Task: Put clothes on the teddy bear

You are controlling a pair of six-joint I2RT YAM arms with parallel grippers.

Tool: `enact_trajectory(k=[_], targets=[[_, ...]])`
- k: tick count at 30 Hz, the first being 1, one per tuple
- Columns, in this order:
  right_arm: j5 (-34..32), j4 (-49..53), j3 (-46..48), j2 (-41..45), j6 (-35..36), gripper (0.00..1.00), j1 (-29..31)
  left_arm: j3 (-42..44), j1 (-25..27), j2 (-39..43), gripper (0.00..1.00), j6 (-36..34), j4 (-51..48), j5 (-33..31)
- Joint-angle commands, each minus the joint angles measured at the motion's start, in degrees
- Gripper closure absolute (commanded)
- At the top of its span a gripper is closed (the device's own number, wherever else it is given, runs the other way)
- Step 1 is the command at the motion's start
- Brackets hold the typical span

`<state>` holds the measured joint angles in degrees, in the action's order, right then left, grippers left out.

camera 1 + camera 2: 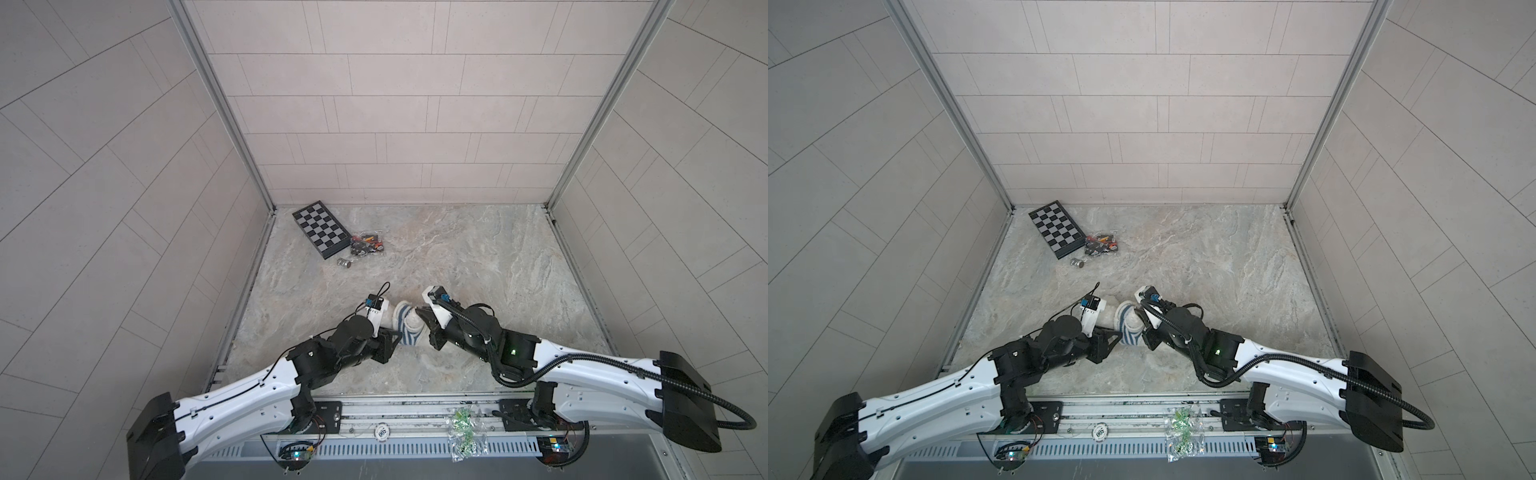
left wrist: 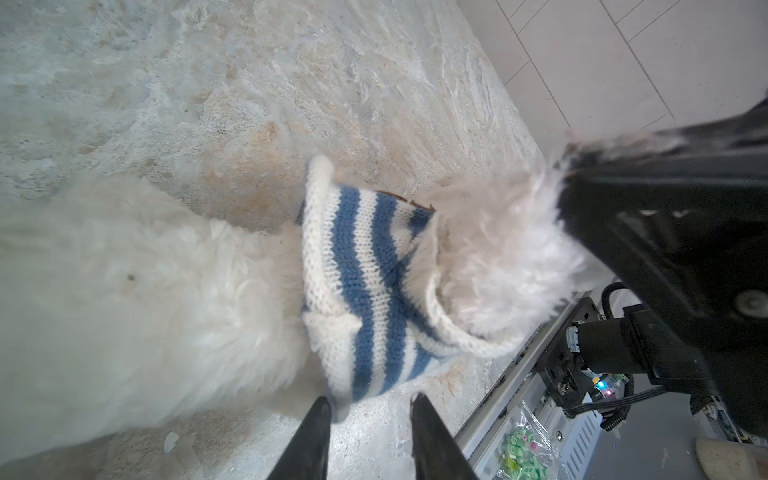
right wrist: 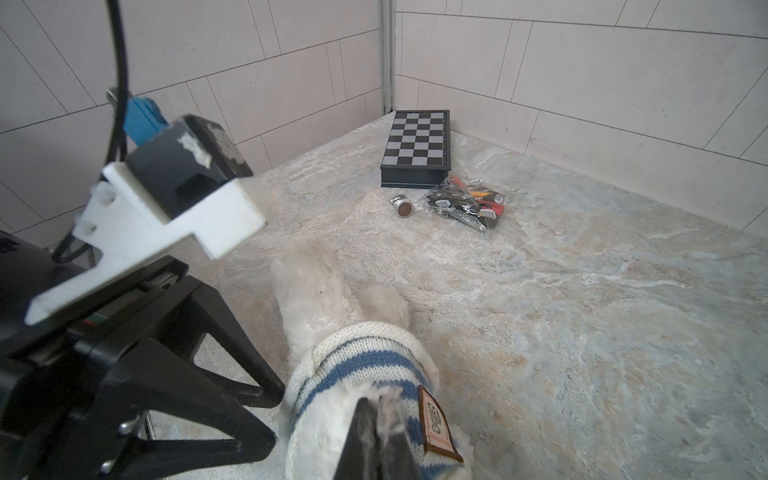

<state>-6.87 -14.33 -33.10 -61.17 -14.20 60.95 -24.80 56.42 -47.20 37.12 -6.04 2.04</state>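
The teddy bear (image 1: 412,323) (image 1: 1134,319), fluffy and white, lies on the marble table between both arms. A blue-and-white striped knit shirt (image 1: 404,332) (image 2: 365,282) (image 3: 357,361) is bunched round its middle, and a brown badge (image 3: 434,419) shows on it. My right gripper (image 3: 378,405) (image 1: 422,316) is shut on the bear's fur just past the shirt. My left gripper (image 2: 370,399) (image 1: 395,334) is open. Its tips stand at the shirt's hem, one finger brushes the knit, and nothing is between them. The bear's face is hidden.
A folded chessboard box (image 1: 320,228) lies at the back left, beside a clear bag of pieces (image 1: 366,245) and a small metal cylinder (image 1: 344,262). On the front rail sit a bag of green bits (image 1: 463,432) and a round chip (image 1: 381,432). Tiled walls enclose three sides.
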Motion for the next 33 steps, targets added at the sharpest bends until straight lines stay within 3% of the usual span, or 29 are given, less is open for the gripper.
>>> enact_trajectory(k=[1,6,14,23,27,33], targets=[[0.1,-3.3,-0.1,1.0,-0.7,1.0,-0.3,-1.4,0.2,-2.2,0.64,-0.3,4.0,-1.3],[0.8,-3.1,0.0,1.1,-0.4,1.0,-0.3,-2.9,0.3,-5.7,0.68,-0.8,4.0,-4.0],[0.6,-2.2,0.4,3.1,0.1,1.0,-0.6,-3.6,0.2,-6.3,1.0,-1.2,2.4,-6.0],[4.8,-1.2,3.7,9.5,-4.2,1.0,-7.3,-2.0,0.1,-3.8,1.0,-1.3,-3.5,-6.5],[7.5,0.0,4.8,11.2,-6.3,1.0,-11.5,-2.9,0.2,-3.0,1.0,-2.6,-4.9,-4.4],[7.8,-0.3,5.3,10.0,-7.7,1.0,-13.0,-5.0,0.3,-3.5,1.0,-4.5,-4.9,-1.4]])
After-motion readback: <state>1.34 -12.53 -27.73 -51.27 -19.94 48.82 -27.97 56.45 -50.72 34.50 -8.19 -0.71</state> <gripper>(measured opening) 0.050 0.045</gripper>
